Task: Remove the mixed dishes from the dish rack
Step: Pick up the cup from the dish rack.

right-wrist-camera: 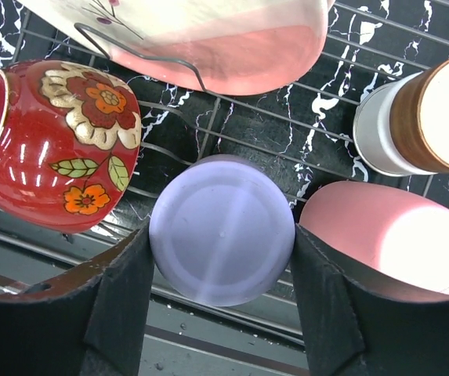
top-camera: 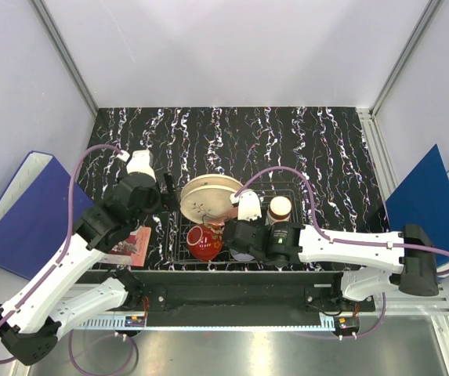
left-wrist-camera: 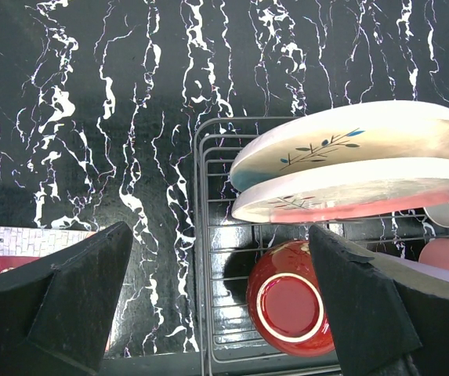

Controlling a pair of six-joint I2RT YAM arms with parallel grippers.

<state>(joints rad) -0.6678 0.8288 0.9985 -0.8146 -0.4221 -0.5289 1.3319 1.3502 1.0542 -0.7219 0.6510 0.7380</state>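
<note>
right gripper [right-wrist-camera: 221,262]: clamped round the lilac tumbler [right-wrist-camera: 222,211], which stands bottom-up, pointing straight at the wrist
left gripper [left-wrist-camera: 220,235]: jaws wide apart, way farther off

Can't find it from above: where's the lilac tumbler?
Right wrist view: the lilac tumbler stands in the dish rack, inside the right gripper, red bowl-cup at picture-left, pink tumbler at picture-right.

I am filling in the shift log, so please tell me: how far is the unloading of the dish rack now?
Done: nothing; no dish is out of the dish rack. In hand: the right gripper clasps the lilac tumbler; the left gripper is open above the rack's left edge. Left: two plates, red bowl-cup, pink tumbler, brown-cream cup.
</note>
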